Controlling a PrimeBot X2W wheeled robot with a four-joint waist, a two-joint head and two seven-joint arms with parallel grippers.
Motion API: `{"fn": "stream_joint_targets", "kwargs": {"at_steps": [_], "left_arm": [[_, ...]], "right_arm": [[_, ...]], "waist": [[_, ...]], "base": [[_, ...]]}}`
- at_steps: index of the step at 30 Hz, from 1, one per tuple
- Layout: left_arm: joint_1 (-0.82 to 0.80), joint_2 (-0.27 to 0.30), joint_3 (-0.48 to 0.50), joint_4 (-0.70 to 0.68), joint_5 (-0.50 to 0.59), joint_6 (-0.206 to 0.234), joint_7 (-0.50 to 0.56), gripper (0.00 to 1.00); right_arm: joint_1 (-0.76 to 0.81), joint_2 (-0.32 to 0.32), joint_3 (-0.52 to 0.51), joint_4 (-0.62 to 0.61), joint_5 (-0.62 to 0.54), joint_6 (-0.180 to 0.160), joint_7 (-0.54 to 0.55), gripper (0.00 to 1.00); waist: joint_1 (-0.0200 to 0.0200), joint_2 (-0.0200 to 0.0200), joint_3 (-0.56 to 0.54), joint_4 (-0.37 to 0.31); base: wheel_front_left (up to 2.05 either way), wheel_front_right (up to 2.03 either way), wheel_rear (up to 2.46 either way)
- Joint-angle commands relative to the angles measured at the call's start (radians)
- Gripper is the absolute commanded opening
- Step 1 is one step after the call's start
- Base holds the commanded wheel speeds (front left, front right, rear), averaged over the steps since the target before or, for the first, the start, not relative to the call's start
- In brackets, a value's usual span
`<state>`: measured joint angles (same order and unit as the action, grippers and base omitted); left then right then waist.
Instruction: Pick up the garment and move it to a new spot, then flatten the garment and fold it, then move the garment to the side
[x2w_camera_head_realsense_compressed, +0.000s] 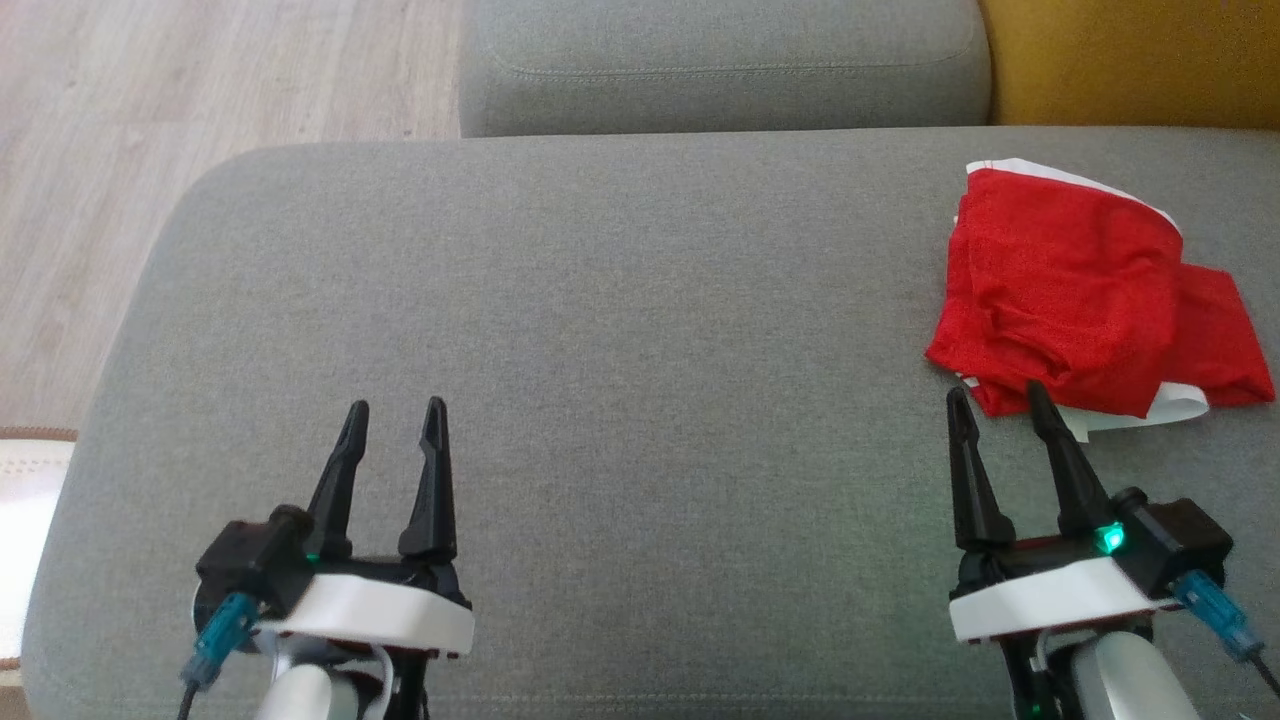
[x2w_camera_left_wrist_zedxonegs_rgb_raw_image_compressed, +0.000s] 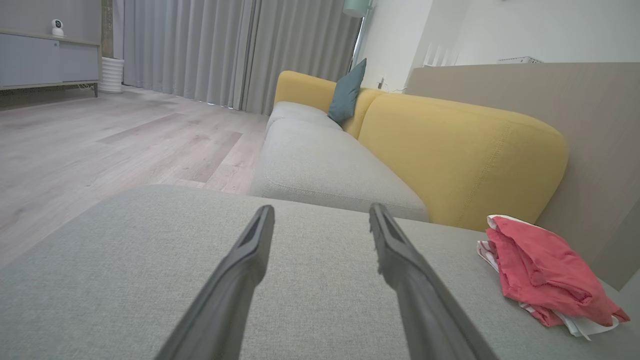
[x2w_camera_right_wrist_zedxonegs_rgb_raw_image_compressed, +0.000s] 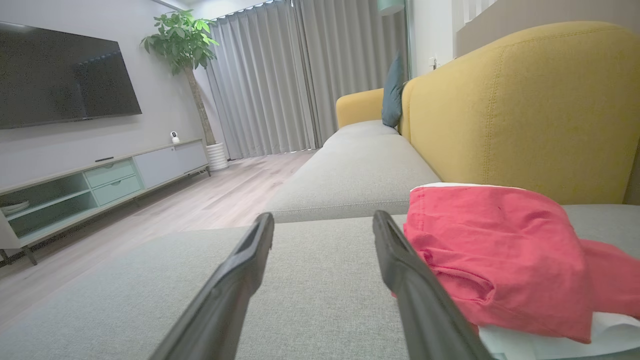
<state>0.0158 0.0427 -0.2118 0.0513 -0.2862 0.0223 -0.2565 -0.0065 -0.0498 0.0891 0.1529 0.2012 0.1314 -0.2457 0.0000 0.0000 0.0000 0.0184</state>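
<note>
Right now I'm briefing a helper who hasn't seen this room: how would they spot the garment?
Start at the wide grey sofa cushion beside the yellow backrest. Near its right end, just ahead of the right gripper, lies the garment, a loosely folded bundle. It is bright red with white edging against plain grey fabric.

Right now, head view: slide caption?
Open left gripper and right gripper over grey cushion; red garment bunched at right.

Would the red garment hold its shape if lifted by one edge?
Probably not: the red garment lies in soft, creased folds, so it would likely drape and unfold. It looks thin, so probably light. Pushed across the grey cushion, it may bunch rather than slide.
</note>
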Motion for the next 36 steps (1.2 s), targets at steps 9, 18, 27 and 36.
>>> {"fn": "stream_joint_targets", "kwargs": {"at_steps": [9, 18, 27, 36], "left_arm": [[-0.019, 0.008, 0.045, -0.044, -0.047, -0.022, -0.005, 1.0], [0.011, -0.002, 0.026, 0.006, -0.069, -0.022, 0.001, 0.0], [0.011, 0.003, 0.038, 0.025, -0.159, -0.029, 0.019, 0.0], [0.0, 0.01, 0.052, 0.042, -0.256, -0.04, 0.04, 0.0]], "right_arm": [[-0.023, -0.001, 0.035, -0.034, 0.011, -0.001, -0.013, 1.0], [0.005, 0.001, 0.017, 0.036, 0.01, 0.0, -0.001, 0.0], [0.004, -0.005, 0.011, 0.047, 0.111, 0.0, 0.016, 0.0], [-0.005, -0.011, 0.003, 0.052, 0.218, 0.0, 0.036, 0.0]], "waist": [[0.0, 0.0, 0.0, 0.0], [0.0, 0.0, 0.002, -0.001], [0.0, 0.0, 0.002, -0.003], [0.0, 0.0, 0.002, -0.004]], "base": [[0.0, 0.0, 0.0], [0.0, 0.0, 0.0], [0.0, 0.0, 0.0], [0.0, 0.0, 0.0]]}}
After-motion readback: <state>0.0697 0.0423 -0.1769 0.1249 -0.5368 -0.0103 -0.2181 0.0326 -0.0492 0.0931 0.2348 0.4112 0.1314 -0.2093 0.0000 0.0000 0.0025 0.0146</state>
